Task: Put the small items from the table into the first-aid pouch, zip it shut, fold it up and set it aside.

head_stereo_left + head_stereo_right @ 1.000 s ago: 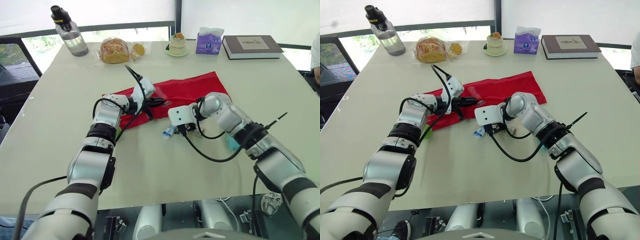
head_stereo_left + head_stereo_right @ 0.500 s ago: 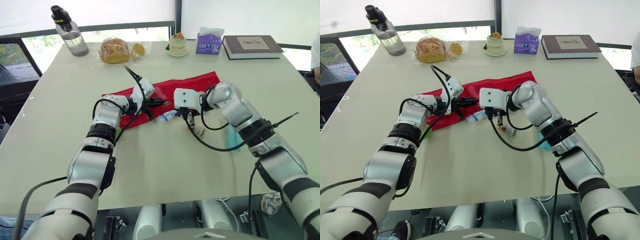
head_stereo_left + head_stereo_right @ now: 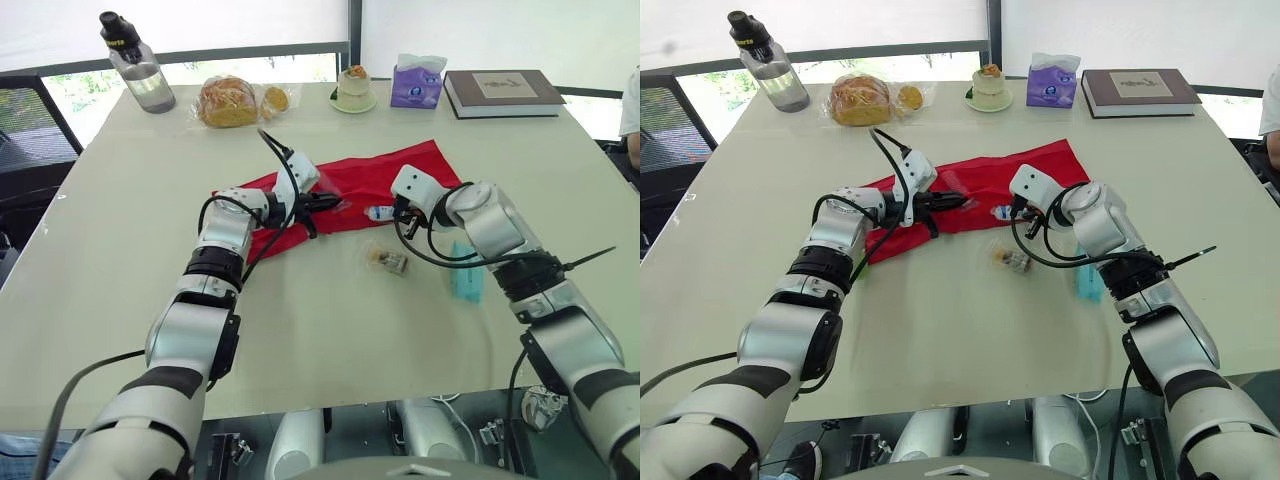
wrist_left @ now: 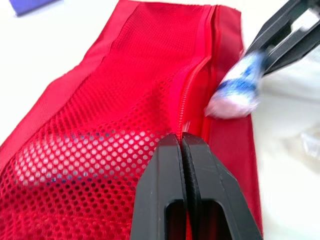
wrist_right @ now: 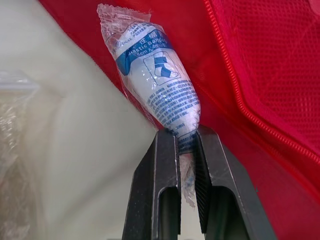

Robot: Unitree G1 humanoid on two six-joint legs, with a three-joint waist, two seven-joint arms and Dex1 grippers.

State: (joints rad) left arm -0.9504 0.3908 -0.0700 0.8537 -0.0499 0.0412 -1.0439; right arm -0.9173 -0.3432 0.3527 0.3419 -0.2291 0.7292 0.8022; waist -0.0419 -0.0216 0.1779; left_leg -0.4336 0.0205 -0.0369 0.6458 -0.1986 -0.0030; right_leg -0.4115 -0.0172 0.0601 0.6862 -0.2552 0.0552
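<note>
red pouch (image 3: 385,170) flat at table centre, mesh side up. left gripper (image 4: 181,142) clenched at zipper line, apparently pinching pouch fabric. right gripper (image 5: 184,136) grasping bandage packet (image 5: 157,90) by tail end, packet over pouch's near edge. clear wrapped item (image 3: 386,258) on table at 6 o'clock from pouch; teal packet (image 3: 464,283) at 5 o'clock.

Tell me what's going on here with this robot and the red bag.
The robot is packing a red pouch. Its left gripper pinches the pouch's edge at the zipper. The right gripper holds a wrapped bandage right at the pouch's edge, not yet inside. A clear packet and a teal packet lie on the table near the pouch, yet to be packed.
</note>
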